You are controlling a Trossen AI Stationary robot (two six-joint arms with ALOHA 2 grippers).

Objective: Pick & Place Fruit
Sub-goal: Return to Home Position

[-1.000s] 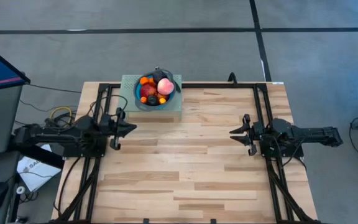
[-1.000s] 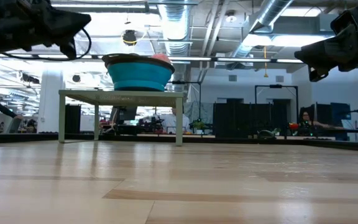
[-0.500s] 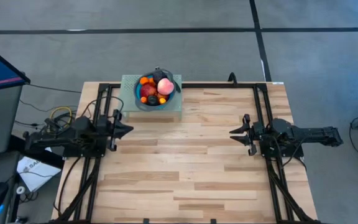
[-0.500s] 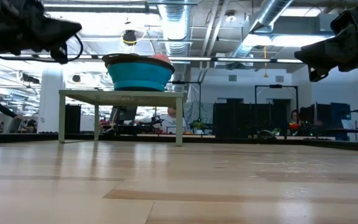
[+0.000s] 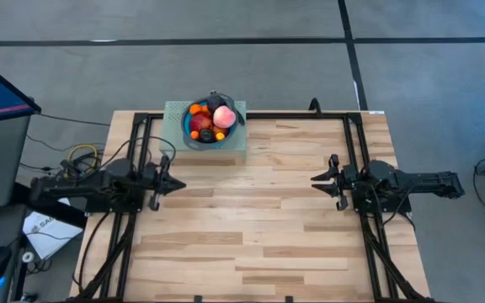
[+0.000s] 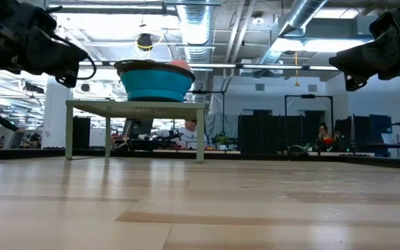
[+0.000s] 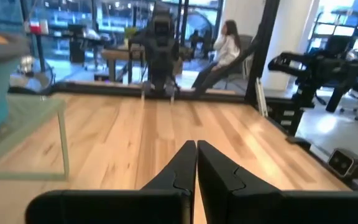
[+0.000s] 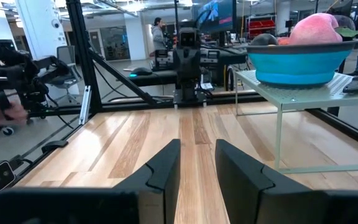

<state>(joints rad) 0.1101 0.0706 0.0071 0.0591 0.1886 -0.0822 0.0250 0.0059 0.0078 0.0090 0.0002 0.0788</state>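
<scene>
**Fruit gathered in the blue bowl, both arms drawn back to the table sides**

The fruit is heaped in the blue bowl, which stands on a small pale green shelf at the far edge of the wooden table. A pink peach is seen on top of the heap, with a red apple beside it and small oranges and a dark plum around them. In the low view the bowl is shown raised above the boards on the shelf, and only a trace of pink can be made out over its rim. No fruit is seen on the table itself.

The left arm is held above the left side of the table, pointing inward. The left jaws are pressed together, with nothing between them. The right arm is held above the right side, facing the left arm and well apart from it. The right jaws are parted by a narrow gap and nothing is gripped. Both are kept clear of the bowl. A seated person is visible in the room beyond the table.
</scene>
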